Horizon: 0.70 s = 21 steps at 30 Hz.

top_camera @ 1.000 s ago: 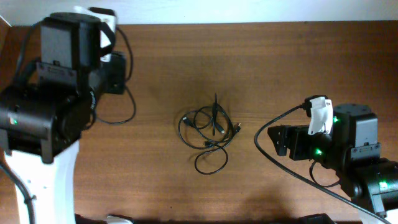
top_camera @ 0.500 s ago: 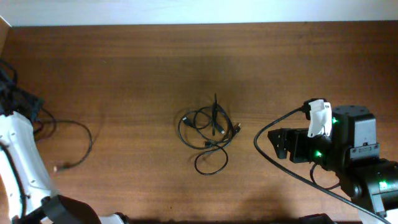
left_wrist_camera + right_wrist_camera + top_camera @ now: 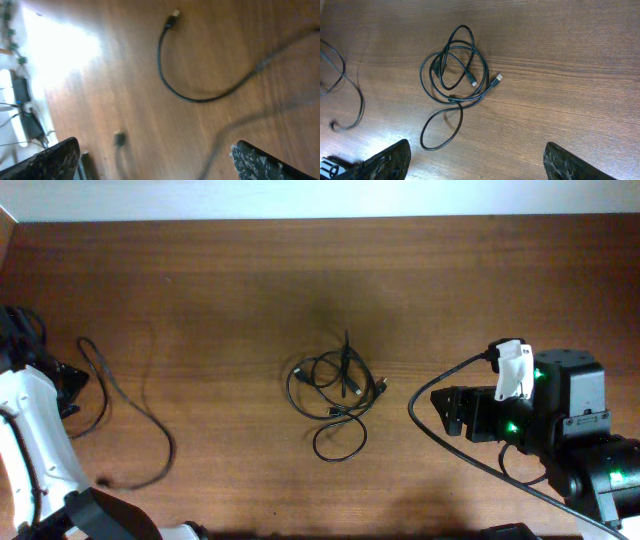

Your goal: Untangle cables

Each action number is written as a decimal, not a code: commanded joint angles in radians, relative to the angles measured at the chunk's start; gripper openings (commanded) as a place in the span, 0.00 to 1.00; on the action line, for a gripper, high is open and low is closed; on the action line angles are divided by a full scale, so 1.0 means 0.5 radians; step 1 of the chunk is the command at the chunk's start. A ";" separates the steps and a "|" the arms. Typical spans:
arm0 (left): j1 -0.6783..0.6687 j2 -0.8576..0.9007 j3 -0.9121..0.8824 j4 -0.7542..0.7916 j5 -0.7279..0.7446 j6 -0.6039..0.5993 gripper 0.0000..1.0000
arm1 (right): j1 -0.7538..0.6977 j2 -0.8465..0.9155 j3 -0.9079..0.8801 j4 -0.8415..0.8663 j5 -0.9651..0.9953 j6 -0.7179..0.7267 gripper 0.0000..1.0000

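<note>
Cables (image 3: 335,395) in tangled heap mid-table, loops crossing, a plug (image 3: 496,78) poking out on right side of knot. One loose cable (image 3: 128,415) lying alone at left, well apart from heap. Left gripper (image 3: 155,150) at far-left edge, jaws wide apart, nothing betw. them. Right gripper (image 3: 476,150) just right of heap, jaws also apart, empty. Risks, as judged: could drag whole knot along if two strands pinched at once; could cinch tighter if plug end pulled against a loop; could snag or sweep loose cable off w/ left arm, given how close.
</note>
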State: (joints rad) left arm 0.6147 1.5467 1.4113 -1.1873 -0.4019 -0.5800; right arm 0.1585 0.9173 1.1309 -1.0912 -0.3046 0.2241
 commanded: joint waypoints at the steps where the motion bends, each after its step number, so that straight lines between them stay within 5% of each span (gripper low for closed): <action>1: 0.007 -0.016 -0.009 0.008 0.047 -0.028 0.99 | -0.005 -0.016 0.013 0.005 0.011 -0.021 0.84; 5: -0.056 -0.016 -0.009 0.015 1.151 0.710 0.99 | -0.005 -0.016 0.013 0.005 0.070 -0.013 0.83; 8: -0.400 -0.016 -0.009 0.013 1.449 1.015 0.99 | -0.005 -0.016 0.013 0.005 0.095 0.002 0.83; 14: -1.250 -0.015 -0.099 0.087 1.443 1.009 0.99 | -0.005 0.117 0.013 -0.039 0.108 0.001 0.80; 19: -1.748 -0.015 -0.494 0.615 1.441 0.346 0.99 | -0.005 0.144 0.013 -0.040 0.109 0.001 0.79; 21: -1.951 -0.008 -0.544 0.794 1.389 0.303 0.99 | -0.005 0.144 0.013 -0.039 0.108 0.001 0.79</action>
State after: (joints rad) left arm -0.2741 1.5463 1.1606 -0.8349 0.3080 -0.3470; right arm 0.1585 0.9916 1.1309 -1.1118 -0.2592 0.2283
